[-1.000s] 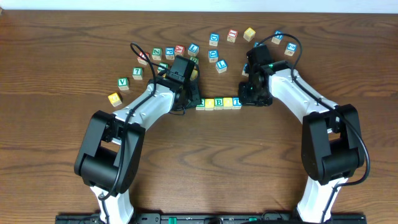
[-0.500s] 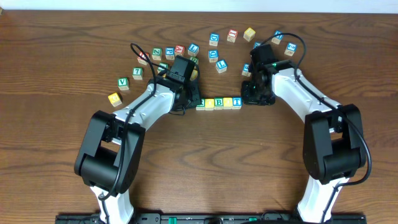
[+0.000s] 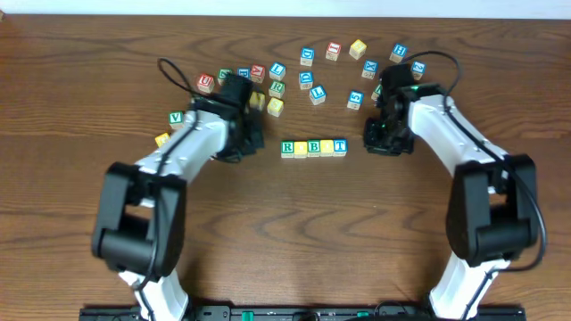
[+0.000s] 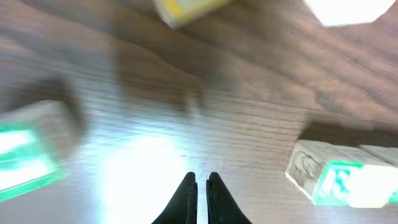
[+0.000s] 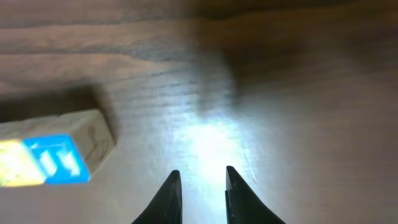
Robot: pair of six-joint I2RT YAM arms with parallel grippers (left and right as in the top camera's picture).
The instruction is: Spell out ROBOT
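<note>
You see the row of letter blocks (image 3: 313,148) lying mid-table (image 3: 294,232), its green R block (image 3: 287,148) at the left end and its blue T block (image 3: 340,146) at the right; the letters between are too small for you to read surely. Your left gripper (image 4: 200,186) hovers just left of the R block, fingers nearly pressed together around nothing. Your right gripper (image 5: 199,183) sits just right of the T block, fingers a little apart and empty. Loose blocks (image 3: 307,56) lie scattered beyond the row.
</note>
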